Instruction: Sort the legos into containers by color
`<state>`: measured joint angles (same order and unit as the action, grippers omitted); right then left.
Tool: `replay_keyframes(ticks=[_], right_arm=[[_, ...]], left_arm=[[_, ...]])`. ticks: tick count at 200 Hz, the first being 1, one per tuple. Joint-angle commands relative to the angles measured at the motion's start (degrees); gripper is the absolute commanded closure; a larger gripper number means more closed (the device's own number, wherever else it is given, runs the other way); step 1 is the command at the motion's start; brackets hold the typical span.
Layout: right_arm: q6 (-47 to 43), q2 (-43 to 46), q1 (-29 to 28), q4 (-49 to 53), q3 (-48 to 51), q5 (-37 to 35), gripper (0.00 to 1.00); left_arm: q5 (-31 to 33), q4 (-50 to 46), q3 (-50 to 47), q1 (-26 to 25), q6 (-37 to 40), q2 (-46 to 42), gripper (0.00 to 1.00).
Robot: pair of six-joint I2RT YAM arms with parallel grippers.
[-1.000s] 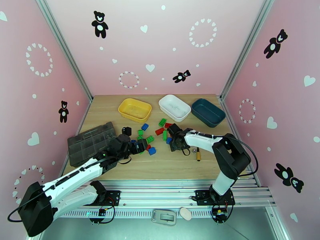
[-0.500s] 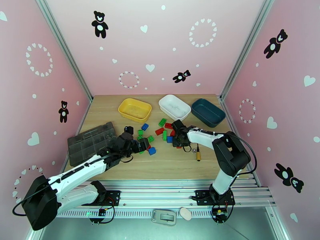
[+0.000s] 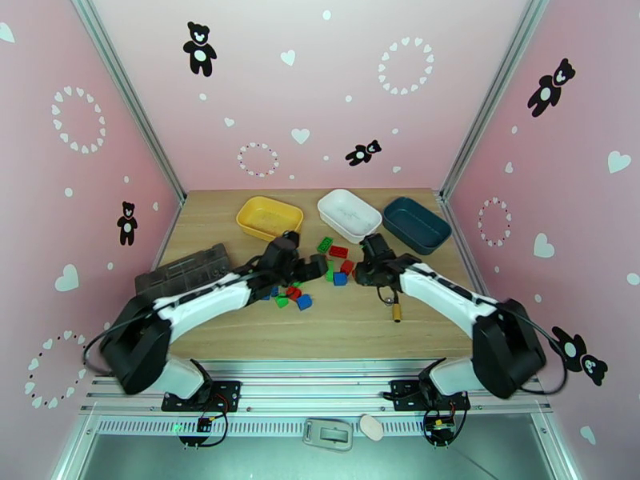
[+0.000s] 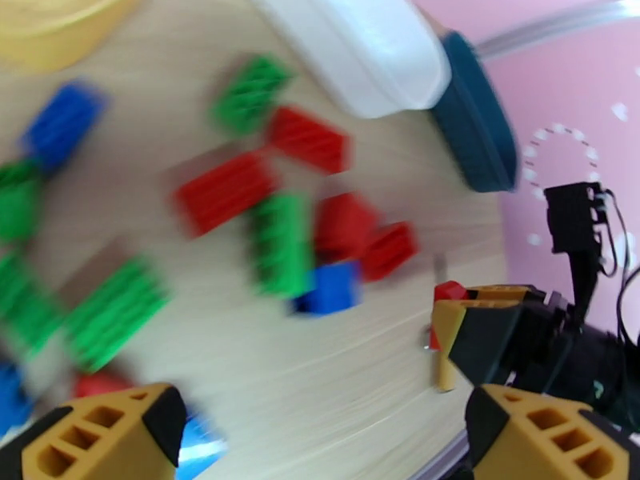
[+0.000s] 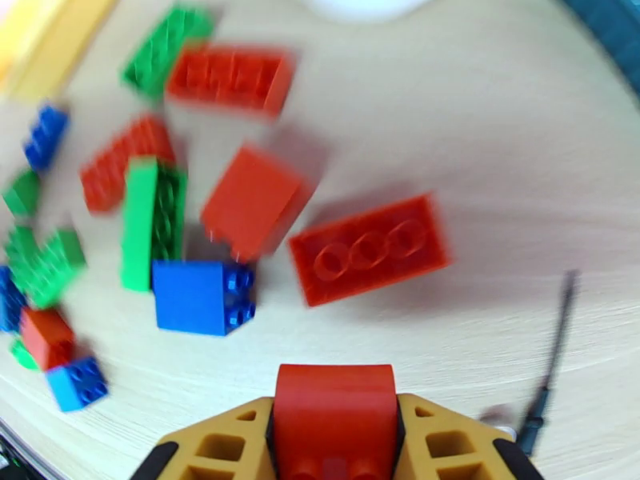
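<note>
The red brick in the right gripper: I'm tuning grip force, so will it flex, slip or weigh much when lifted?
Probably stiff: the red brick shows square, undented edges in the right gripper. Likely light, since the upturned red brick on the table shows a hollow underside. Its smooth flat sides may slip a little, yet should seat evenly.

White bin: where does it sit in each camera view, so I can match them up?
Top external: white bin near the picture's center.
Left wrist: white bin top center, blurred.
Right wrist: white bin, a sliver at the top edge.
Shared landmark: teal bin just to its right in all three.
</note>
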<state>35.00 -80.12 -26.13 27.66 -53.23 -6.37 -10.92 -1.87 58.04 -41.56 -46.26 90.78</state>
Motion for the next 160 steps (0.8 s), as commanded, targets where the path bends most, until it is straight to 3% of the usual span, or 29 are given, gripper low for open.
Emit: replay_keyframes(ticks=[1,57,89,160], right_arm=[[0.68,2.91,4.79,1.88,-0.53,0.26,0.75],[0.60,3.02,18.59,0.64,-3.28,5.30,0.77],[0.13,1.25,24.11,1.44,-6.21,6.34,0.77],[0.36,-4.70,29.59,0.99,-11.75,5.82,0.78]], left_arm=[[-5.82,6.07,8.05,-1.20,-1.23,6.21,0.02],[-11.22,9.82,30.37,-2.55,-5.48,26.38,0.06],[-10.81,9.16,41.02,-3.41,-6.39,33.28,0.05],[-10.88,-2.67,66.36,-3.70,-5.82,45.08,0.02]])
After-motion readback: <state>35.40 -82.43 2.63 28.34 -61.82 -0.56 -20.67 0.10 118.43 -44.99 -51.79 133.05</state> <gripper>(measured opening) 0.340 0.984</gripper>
